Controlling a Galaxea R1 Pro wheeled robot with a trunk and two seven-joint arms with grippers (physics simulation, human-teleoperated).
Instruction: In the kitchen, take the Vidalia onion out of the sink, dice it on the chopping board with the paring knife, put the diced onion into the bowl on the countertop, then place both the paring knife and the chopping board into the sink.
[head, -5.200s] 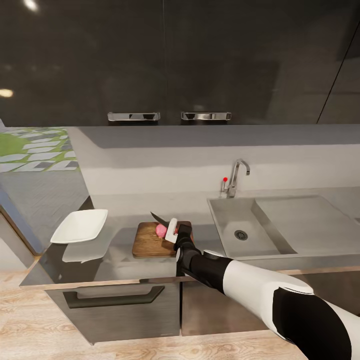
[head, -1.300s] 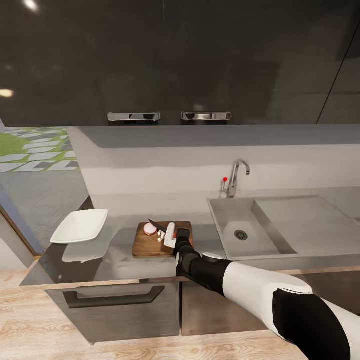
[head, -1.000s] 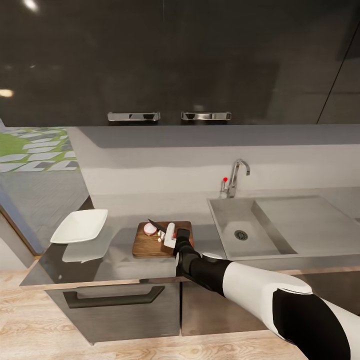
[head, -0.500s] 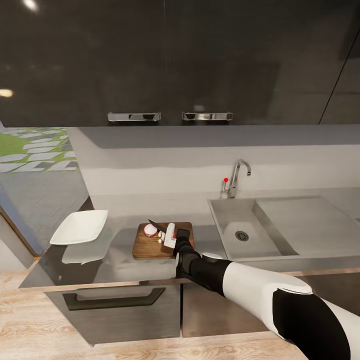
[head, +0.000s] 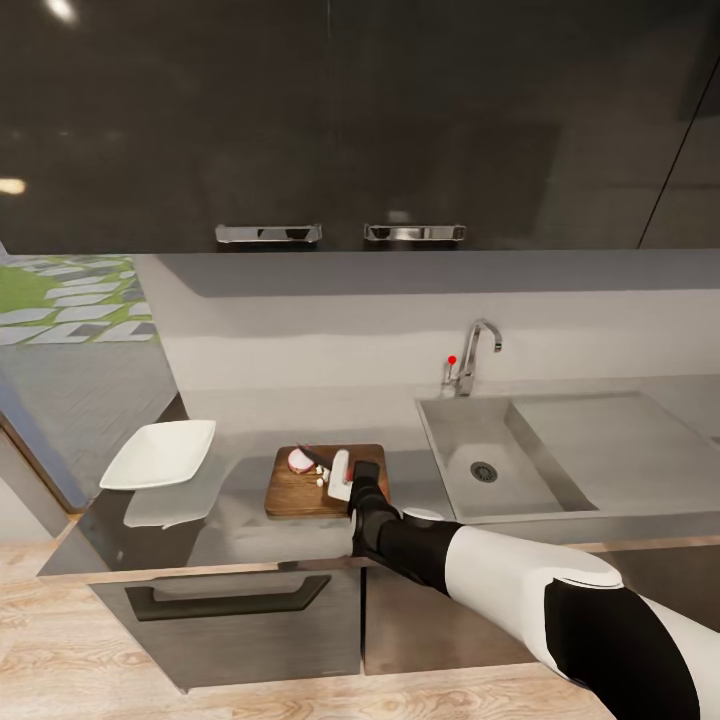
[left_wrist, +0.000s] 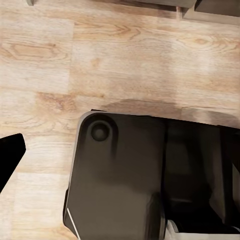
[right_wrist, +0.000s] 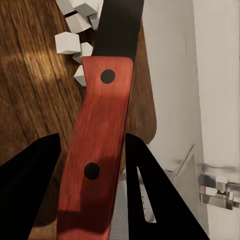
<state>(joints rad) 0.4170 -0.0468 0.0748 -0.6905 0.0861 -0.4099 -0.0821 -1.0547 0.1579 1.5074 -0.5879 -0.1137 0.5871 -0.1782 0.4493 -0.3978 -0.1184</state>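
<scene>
Head view: right pincer (head: 343, 476) over the near right part of the chopping board (head: 292, 491), closed on the paring knife (head: 318, 461), blade slanting away and to the left across the board; Vidalia onion (head: 299, 460) as a pinkish cut piece on the far left part of the board, a few pale dice (head: 321, 477) just beside the blade; bowl (head: 160, 452) well apart to the left, near the left end of the surface (head: 240, 525); sink (head: 470, 455) to the right of the board, a strip of bare surface between them, drain visible in the basin, flat drainboard (head: 620, 445) further right, tap (head: 473, 355) behind the basin.

Right wrist view, close up: red knife handle (right_wrist: 102, 145) with two dark rivets lying between the two dark fingers (right_wrist: 150, 190), both pressed near its sides; dark blade running on over the wood grain of the board (right_wrist: 35, 95); white cubes (right_wrist: 70, 42) touching or just beside the blade's edge; rounded corner of the board (right_wrist: 147, 127) ending on grey surface (right_wrist: 170, 65); tap at the picture's edge.

Left wrist view: wooden floor (left_wrist: 120, 55) and the robot's dark base (left_wrist: 125, 175), a dark fingertip (left_wrist: 7, 155) at the picture's edge; cannot tell how far the left pincer stands open.

Room: bare surface between board and bowl, and between board and front edge; board's right edge close to the sink's left rim.
</scene>
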